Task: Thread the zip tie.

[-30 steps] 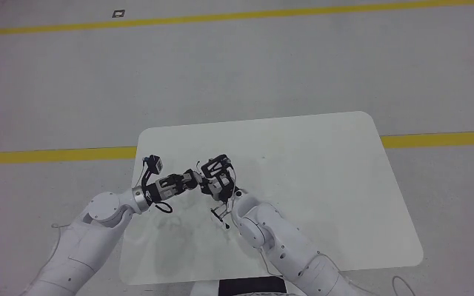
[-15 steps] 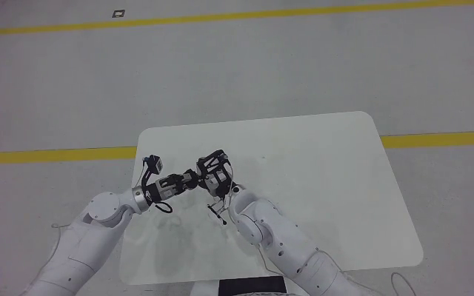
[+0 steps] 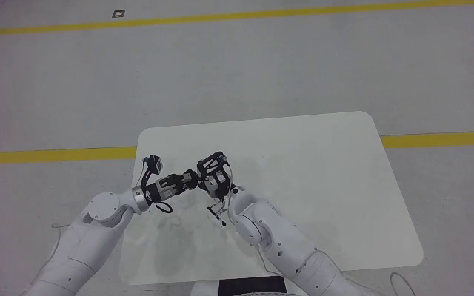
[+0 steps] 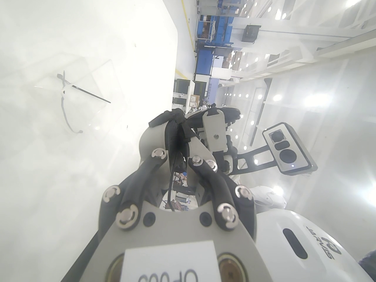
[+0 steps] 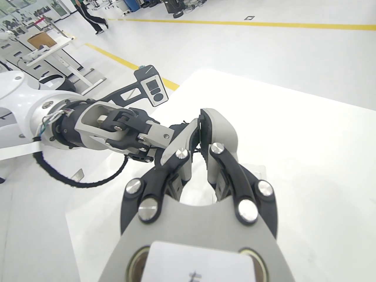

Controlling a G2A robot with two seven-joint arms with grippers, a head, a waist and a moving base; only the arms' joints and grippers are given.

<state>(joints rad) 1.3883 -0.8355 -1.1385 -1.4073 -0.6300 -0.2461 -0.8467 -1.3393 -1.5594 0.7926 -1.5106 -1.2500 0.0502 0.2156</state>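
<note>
White table (image 3: pixel 333 163) under both arms, pale floor (image 3: pixel 296 66) all round it. Both arms come in from the near edge and meet above the left part of the table.

Left gripper (image 4: pixel 176 118): fingers drawn close together, black pads at the tips. A thin black zip tie (image 4: pixel 171 183) runs between them back toward the wrist, so it is pinched there and held up off the table. Its far end is hidden behind the pads.

Right gripper (image 5: pixel 201 130): pads pressed together at the tips. A small dark bit shows lower down between the pads; cannot tell what it is. In the right wrist view the left gripper's tip sits just beside, about touching, the right gripper's nearer finger, both raised above the table.

On the table, just beside the right forearm, lies a looped black tie (image 4: pixel 88 92). It has one straight tail and one curved end, with a small white bit where they cross. It rests on a clear sheet (image 4: pixel 88 71), flat, with neither gripper touching it.

Farther out the table's rounded far edge, then floor with a yellow line (image 3: pixel 67 155) level with the table and another along the far side. Blue racks and benches stand in the hall behind, seen in the wrist views.
</note>
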